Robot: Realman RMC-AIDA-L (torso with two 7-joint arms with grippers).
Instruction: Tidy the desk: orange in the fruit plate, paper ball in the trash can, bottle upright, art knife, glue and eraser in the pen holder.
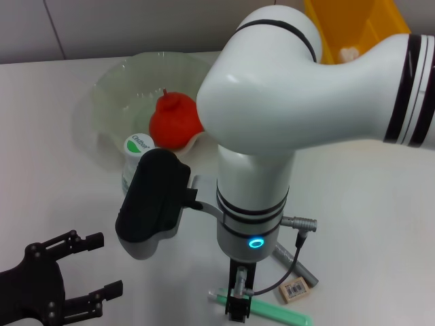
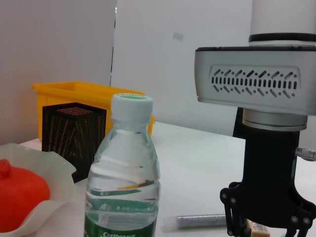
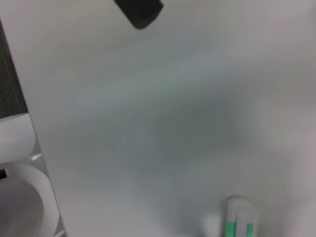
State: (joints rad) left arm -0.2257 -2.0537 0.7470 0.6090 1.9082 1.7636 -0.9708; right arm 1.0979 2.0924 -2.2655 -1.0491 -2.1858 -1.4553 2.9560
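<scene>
The orange lies in the translucent fruit plate. Just in front of the plate, the bottle stands upright with its white cap on. My right gripper points down over one end of the green art knife, its fingers spread in the left wrist view. Close by on the table lie the eraser and the grey glue stick. The black mesh pen holder stands behind the plate. My left gripper waits open near the front left, holding nothing. A pale lump lies in the yellow trash can.
My right arm's bulk hides the table's middle and the pen holder in the head view. The bottle stands between my left gripper and the right gripper. The trash can sits behind the pen holder.
</scene>
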